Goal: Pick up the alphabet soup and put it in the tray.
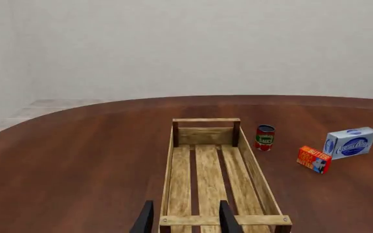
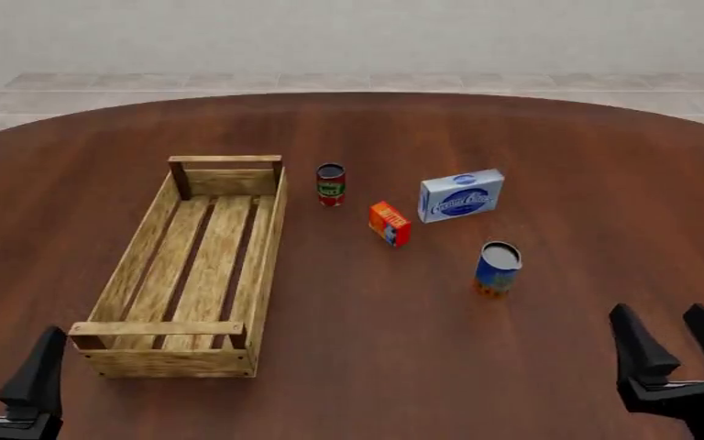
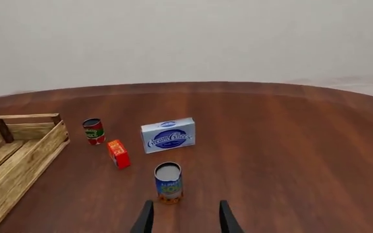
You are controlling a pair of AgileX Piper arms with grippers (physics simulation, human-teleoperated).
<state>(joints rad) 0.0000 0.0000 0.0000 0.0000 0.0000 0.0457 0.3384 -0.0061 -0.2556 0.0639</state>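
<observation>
The alphabet soup (image 2: 498, 267) is a small blue can with an orange band and pale top, standing upright on the table right of centre; it also shows in the right wrist view (image 3: 168, 182). The tray (image 2: 193, 266), a long light-wood slatted crate, lies at the left and is empty (image 1: 211, 179). My right gripper (image 2: 676, 344) is open at the front right, short of the can and apart from it (image 3: 185, 218). My left gripper (image 2: 4, 362) is open at the front left, near the crate's near end (image 1: 185, 218).
A red-and-green can (image 2: 330, 183) stands just right of the crate's far end. An orange box (image 2: 390, 224) and a blue-and-white box (image 2: 461, 194) lie between that can and the soup. The round wooden table (image 2: 572, 147) stretches beyond them.
</observation>
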